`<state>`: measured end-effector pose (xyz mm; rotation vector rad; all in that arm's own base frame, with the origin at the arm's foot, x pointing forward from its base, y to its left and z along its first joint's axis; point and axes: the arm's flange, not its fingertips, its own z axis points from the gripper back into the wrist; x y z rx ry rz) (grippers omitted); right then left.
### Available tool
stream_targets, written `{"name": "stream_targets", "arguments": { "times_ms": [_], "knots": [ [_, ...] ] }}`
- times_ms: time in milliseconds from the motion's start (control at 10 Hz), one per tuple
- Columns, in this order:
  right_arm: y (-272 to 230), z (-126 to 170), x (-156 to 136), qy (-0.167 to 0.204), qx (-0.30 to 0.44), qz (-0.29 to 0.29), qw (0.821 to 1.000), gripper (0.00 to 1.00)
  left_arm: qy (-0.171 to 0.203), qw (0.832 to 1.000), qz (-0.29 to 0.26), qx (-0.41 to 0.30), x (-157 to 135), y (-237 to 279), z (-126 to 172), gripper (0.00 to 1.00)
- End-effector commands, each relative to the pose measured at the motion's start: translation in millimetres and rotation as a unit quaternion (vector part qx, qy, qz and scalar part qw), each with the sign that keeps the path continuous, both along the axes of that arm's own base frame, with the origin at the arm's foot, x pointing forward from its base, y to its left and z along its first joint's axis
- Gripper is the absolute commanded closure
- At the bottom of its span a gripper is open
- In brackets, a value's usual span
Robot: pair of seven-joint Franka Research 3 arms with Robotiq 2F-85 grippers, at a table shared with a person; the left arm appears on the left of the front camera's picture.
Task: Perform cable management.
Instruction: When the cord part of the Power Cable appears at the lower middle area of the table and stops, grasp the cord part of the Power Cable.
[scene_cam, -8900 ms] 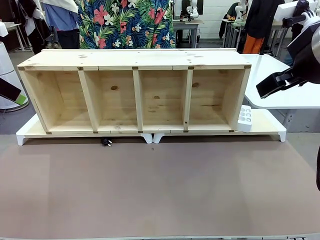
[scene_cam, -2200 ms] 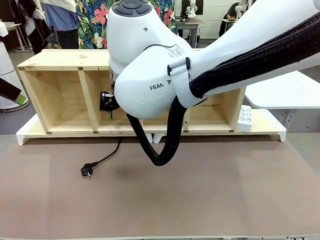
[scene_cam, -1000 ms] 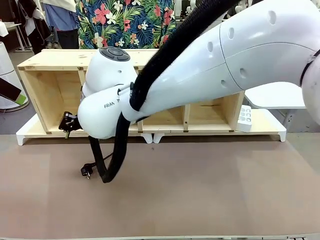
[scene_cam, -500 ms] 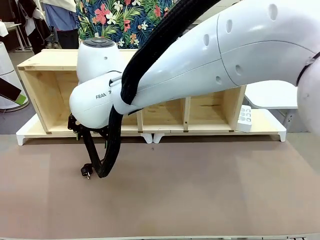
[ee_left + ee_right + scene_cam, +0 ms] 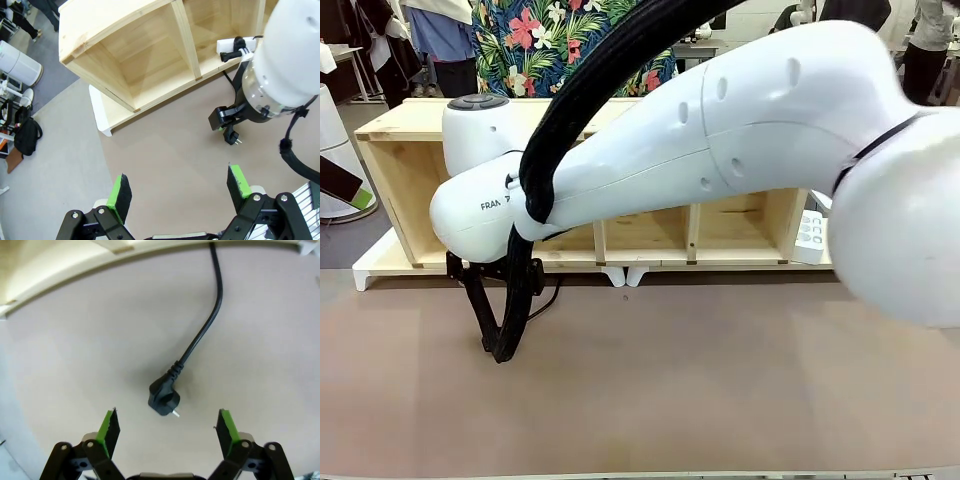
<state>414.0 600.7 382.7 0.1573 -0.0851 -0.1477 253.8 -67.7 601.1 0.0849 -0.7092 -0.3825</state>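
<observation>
Right gripper (image 5: 168,426) lowered over one cable (image 5: 163,400), jaws apart, left gripper (image 5: 179,187) likewise apart

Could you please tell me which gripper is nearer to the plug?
Right. The right gripper hovers open just above the plug; the left gripper hangs well back from it, also open.

- The brown table (image 5: 720,380) is carrying a wooden shelf (image 5: 740,215) along its 12 o'clock edge.
- The black cable (image 5: 200,335) is lying toward 10 o'clock, its plug (image 5: 164,399) resting flat.
</observation>
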Motion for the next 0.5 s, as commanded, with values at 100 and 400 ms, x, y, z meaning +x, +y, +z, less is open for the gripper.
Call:
{"name": "stream_targets", "arguments": {
  "times_ms": [100,400],
  "knots": [
    [13,-18,19,-0.013,-0.042,-0.005,0.999,0.0,-0.003,1.0,-0.005,0.002,0,1,1,0.0],
    [15,-32,29,-0.006,-0.05,-0.007,0.999,0.0,-0.003,1.0,-0.005,0.002,0,1,1,0.0]
  ]
}}
